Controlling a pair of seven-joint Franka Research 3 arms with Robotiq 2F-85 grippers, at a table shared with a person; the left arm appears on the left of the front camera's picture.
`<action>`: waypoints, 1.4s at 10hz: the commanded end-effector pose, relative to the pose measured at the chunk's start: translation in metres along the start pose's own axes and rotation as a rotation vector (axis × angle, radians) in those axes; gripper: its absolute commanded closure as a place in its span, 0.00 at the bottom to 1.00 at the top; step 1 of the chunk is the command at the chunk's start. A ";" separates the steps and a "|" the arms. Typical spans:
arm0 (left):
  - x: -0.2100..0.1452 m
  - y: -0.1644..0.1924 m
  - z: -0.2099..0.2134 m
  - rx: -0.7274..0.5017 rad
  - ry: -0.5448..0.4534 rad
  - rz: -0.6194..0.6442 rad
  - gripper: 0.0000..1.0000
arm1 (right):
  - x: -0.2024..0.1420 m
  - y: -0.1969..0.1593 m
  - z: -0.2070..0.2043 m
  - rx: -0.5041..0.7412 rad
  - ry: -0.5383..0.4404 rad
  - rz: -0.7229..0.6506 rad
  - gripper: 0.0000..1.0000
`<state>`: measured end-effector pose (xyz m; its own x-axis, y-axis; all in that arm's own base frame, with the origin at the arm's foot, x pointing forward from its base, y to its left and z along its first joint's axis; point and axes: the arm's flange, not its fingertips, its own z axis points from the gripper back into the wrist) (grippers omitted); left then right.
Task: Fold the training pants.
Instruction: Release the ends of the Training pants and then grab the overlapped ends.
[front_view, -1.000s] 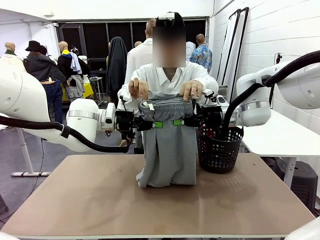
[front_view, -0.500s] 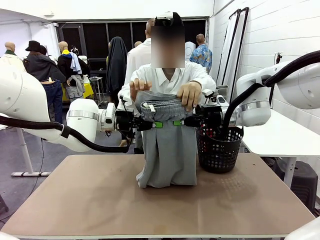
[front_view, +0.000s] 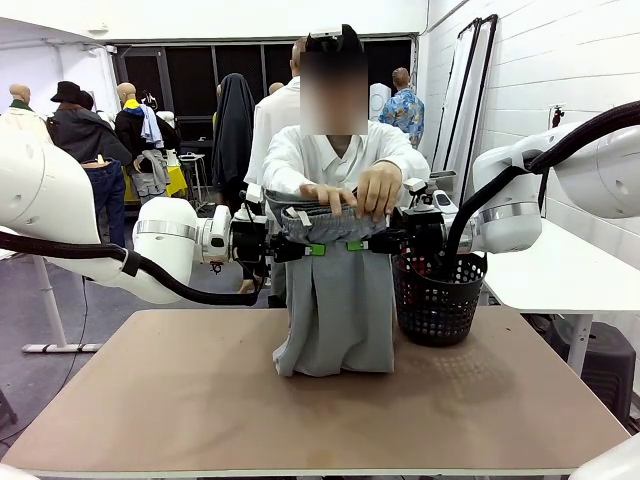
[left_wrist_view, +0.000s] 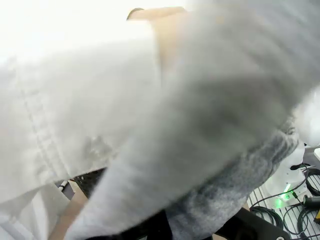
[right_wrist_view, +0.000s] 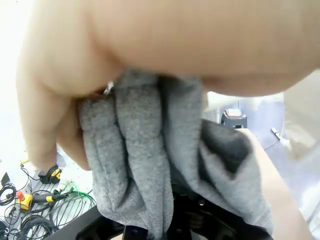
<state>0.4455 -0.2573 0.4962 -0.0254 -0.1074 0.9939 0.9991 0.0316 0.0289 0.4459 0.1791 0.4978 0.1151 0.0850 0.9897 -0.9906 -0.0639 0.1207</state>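
Observation:
The light grey training pants (front_view: 338, 310) hang by the waistband above the far middle of the table, their lower end resting bunched on the tabletop. My left gripper (front_view: 303, 248) is shut on the waistband's left side and my right gripper (front_view: 362, 244) is shut on its right side. The person's hands (front_view: 378, 187) lie on top of the waistband, fingers curled over it between my grippers. Grey fabric (left_wrist_view: 210, 150) blurs close up in the left wrist view beside the person's white sleeve (left_wrist_view: 75, 120). In the right wrist view the gathered grey cloth (right_wrist_view: 150, 165) hangs under the person's hand (right_wrist_view: 165, 45).
A black mesh basket (front_view: 438, 296) stands at the table's far right, close beside the pants. The brown table (front_view: 300, 410) is bare in front. The person stands right behind the far edge. A white table (front_view: 560, 270) is off to the right.
The person's hands were already on the waistband and now curl their fingers over its top edge. Both grippers have kept their place and grip.

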 end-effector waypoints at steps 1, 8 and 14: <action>0.002 -0.001 0.000 0.016 -0.015 0.005 1.00 | 0.002 0.002 -0.001 0.002 0.000 0.006 1.00; 0.002 -0.001 0.000 0.016 -0.015 0.005 1.00 | 0.002 0.002 -0.001 0.002 0.000 0.006 1.00; 0.002 -0.001 0.000 0.016 -0.015 0.005 1.00 | 0.002 0.002 -0.001 0.002 0.000 0.006 1.00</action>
<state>0.4453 -0.2569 0.4964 -0.0239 -0.1045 0.9942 0.9990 0.0347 0.0277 0.4458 0.1792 0.4982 0.1141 0.0849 0.9898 -0.9907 -0.0641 0.1198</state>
